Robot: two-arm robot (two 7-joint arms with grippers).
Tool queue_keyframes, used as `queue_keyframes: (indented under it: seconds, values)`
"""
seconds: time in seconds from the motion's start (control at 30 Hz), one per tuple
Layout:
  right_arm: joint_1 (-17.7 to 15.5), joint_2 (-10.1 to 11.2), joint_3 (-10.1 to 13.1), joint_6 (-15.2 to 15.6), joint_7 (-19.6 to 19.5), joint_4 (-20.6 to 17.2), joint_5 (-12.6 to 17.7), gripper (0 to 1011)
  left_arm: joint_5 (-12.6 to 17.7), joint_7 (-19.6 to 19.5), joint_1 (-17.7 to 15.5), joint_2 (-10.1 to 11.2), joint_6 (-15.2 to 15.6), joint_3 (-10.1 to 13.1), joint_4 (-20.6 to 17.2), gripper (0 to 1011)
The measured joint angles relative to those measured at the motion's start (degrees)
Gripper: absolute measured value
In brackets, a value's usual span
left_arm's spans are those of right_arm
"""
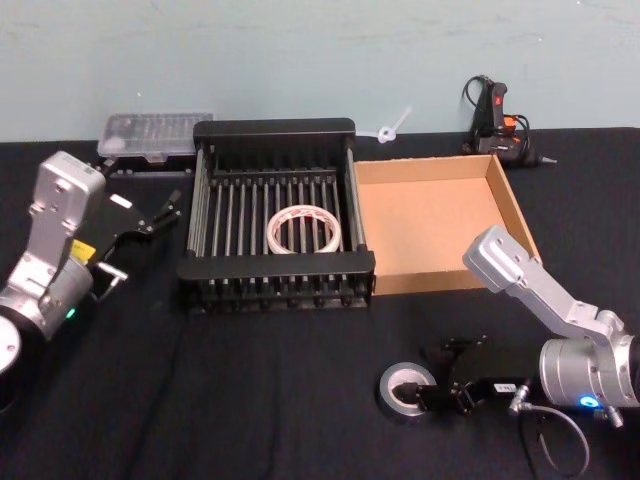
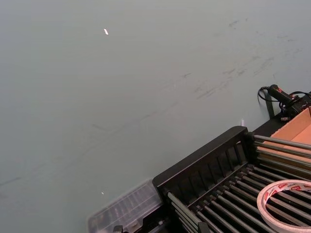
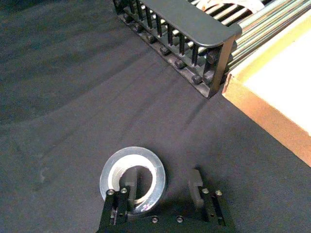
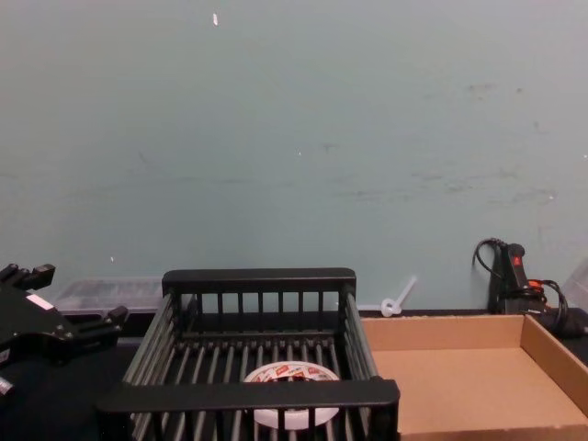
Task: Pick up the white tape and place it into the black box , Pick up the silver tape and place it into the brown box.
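Note:
The white tape (image 1: 300,230) lies flat on the slatted floor of the black box (image 1: 275,132), also seen as white tape (image 4: 290,378) and white tape (image 2: 286,204). The silver tape (image 1: 405,390) lies flat on the black table in front of the brown box (image 1: 520,215). My right gripper (image 1: 438,372) is low at the silver tape (image 3: 132,175) and open: one finger (image 3: 129,188) stands in the roll's hole, the other finger (image 3: 195,182) outside it. My left gripper (image 1: 165,212) is open and holds nothing, raised just left of the black box (image 4: 257,280).
A clear plastic case (image 1: 155,135) sits behind the crate's left corner. A black glue gun (image 1: 495,120) with its cord stands behind the brown box (image 4: 459,367). A small white plastic piece (image 1: 392,127) lies by the wall. The black table (image 1: 250,400) extends left of the silver roll.

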Motion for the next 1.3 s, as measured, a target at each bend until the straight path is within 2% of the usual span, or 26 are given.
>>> queue_keyframes:
  seconds: [0.1, 0.13, 0.27, 0.3, 0.33, 0.43, 0.53, 0.63, 1.3]
  values:
    - [0.0, 0.0, 0.0, 0.0, 0.0, 0.0, 0.0, 601, 0.0, 0.0, 0.0, 0.0, 0.0, 0.0, 0.0, 1001]
    - [0.0, 0.0, 0.0, 0.0, 0.0, 0.0, 0.0, 601, 0.0, 0.0, 0.0, 0.0, 0.0, 0.0, 0.0, 1001]
    - [0.0, 0.0, 0.0, 0.0, 0.0, 0.0, 0.0, 436, 0.0, 0.0, 0.0, 0.0, 0.0, 0.0, 0.0, 1001]
    - [0.0, 0.0, 0.0, 0.0, 0.0, 0.0, 0.0, 436, 0.0, 0.0, 0.0, 0.0, 0.0, 0.0, 0.0, 1001]
    - [0.0, 0.0, 0.0, 0.0, 0.0, 0.0, 0.0, 373, 0.0, 0.0, 0.0, 0.0, 0.0, 0.0, 0.0, 1001]
    - [0.0, 0.0, 0.0, 0.0, 0.0, 0.0, 0.0, 315, 0.0, 0.0, 0.0, 0.0, 0.0, 0.0, 0.0, 1001]
    - [0.0, 0.0, 0.0, 0.0, 0.0, 0.0, 0.0, 201, 0.0, 0.0, 0.0, 0.0, 0.0, 0.0, 0.0, 1001]
    - [0.0, 0.0, 0.0, -0.1, 0.0, 0.0, 0.0, 176, 0.0, 0.0, 0.0, 0.0, 0.0, 0.0, 0.0, 1001]
    - [-0.2, -0.1, 0.4, -0.4, -0.3, -0.1, 0.0, 176, 0.0, 0.0, 0.0, 0.0, 0.0, 0.0, 0.0, 1001]
